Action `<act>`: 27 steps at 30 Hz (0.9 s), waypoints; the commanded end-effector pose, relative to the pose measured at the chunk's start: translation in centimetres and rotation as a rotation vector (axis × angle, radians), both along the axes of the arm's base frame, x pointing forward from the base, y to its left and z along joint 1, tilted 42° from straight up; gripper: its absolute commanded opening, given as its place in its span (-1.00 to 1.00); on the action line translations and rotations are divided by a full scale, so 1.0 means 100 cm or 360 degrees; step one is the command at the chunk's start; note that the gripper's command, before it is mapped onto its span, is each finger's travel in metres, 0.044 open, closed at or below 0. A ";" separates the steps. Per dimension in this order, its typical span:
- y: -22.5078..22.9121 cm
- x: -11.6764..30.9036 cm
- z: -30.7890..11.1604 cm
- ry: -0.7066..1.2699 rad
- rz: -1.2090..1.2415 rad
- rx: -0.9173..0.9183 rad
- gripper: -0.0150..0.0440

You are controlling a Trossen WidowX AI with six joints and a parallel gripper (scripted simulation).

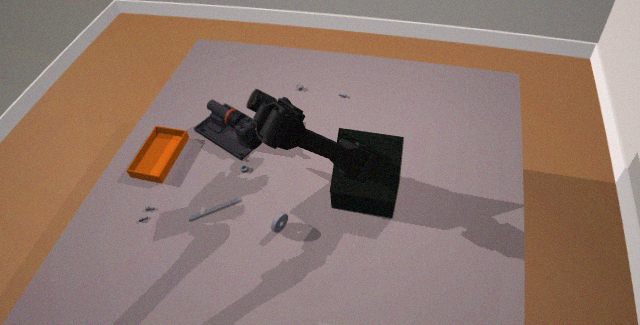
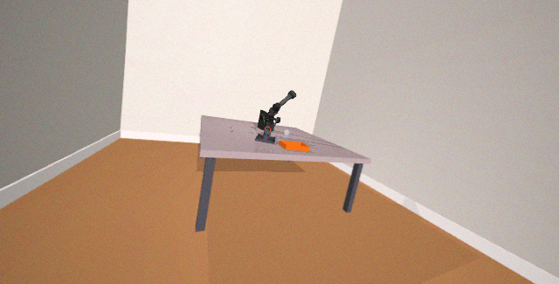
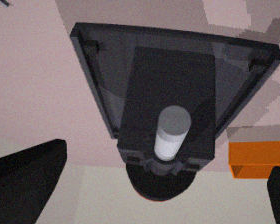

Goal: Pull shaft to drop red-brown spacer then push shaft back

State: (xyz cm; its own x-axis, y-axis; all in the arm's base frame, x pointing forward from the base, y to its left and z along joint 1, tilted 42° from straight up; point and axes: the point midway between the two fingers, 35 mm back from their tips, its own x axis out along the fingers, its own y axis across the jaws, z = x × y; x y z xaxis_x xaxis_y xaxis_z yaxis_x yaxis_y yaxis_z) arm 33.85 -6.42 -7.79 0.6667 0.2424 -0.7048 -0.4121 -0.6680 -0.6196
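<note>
The dark fixture's base plate (image 1: 212,137) (image 3: 176,30) stands on the table. A dark block (image 3: 166,85) rises from it, and the pale shaft (image 3: 173,131) sticks out of the block toward the wrist camera. The red-brown spacer (image 1: 230,116) (image 2: 267,129) is a ring on the fixture between a dark cylinder (image 1: 216,107) and darker parts; in the wrist view only a thin red edge shows below a round dark part (image 3: 161,186). My gripper (image 3: 169,164) is open and empty, its fingers wide on either side of the shaft's line. Other spacers cannot be told apart. The gripper hides the shaft in the top view.
An orange tray (image 1: 145,176) (image 2: 293,148) (image 3: 258,152) stands beside the fixture. A small nut (image 1: 244,169), a grey rod (image 1: 215,209) and a grey disc (image 1: 279,222) lie nearer the top camera. Several small parts are scattered about. The arm's dark base box (image 1: 365,205) is to the right.
</note>
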 end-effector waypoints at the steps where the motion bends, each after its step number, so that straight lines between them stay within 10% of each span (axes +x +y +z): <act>1: 0.000 0.000 0.000 -0.0002 0.0010 -0.0001 1.00; 27: 0.003 -0.008 0.002 -0.0001 0.0010 0.0000 1.00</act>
